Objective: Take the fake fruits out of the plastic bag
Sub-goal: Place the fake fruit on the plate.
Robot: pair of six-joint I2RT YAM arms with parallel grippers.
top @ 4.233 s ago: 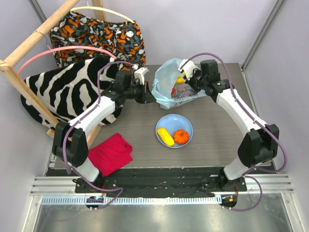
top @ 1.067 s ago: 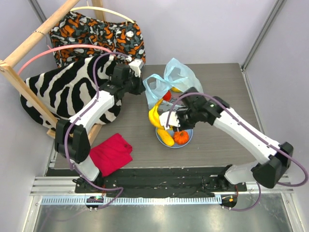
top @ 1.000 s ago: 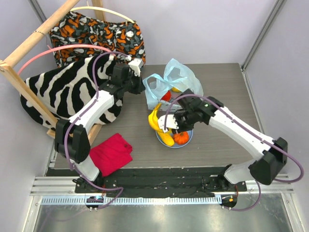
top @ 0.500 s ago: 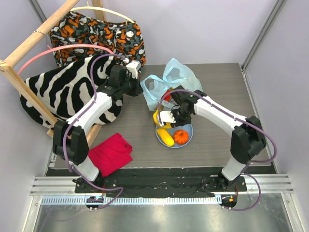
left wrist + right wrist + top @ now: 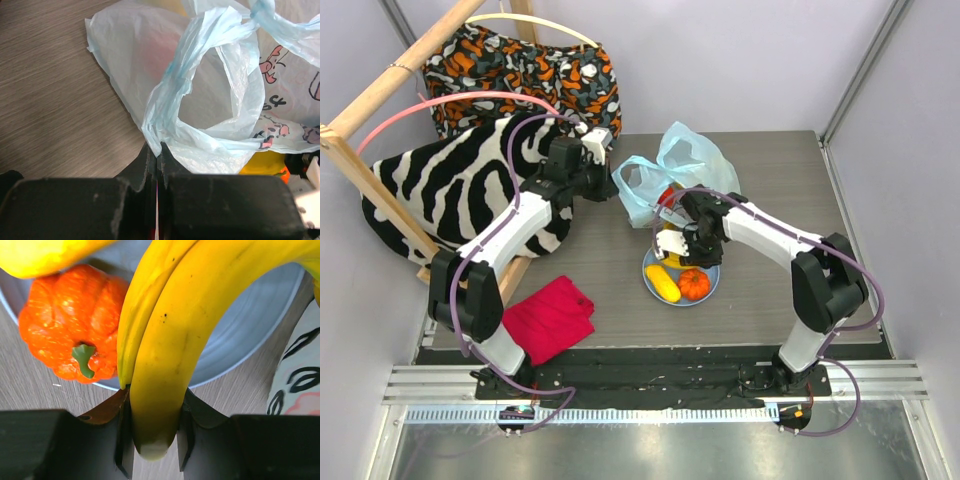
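Your desk [image 5: 790,200] shows open wood-grain surface at frame right. The crinkly translucent plastic bag [image 5: 220,100] sits upper centre, its edge pinched shut in your left hand [image 5: 157,152]. Your right hand [image 5: 152,440] clamps the glossy banana bunch [image 5: 190,315] over the round plate [image 5: 250,335], beside the ribbed orange fruit [image 5: 75,325] and the oblong yellow piece [image 5: 663,283].

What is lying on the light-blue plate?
The ribbed orange fruit and the oblong yellow piece lie on the plate; the banana bunch, clamped in the right gripper, hides part of it.
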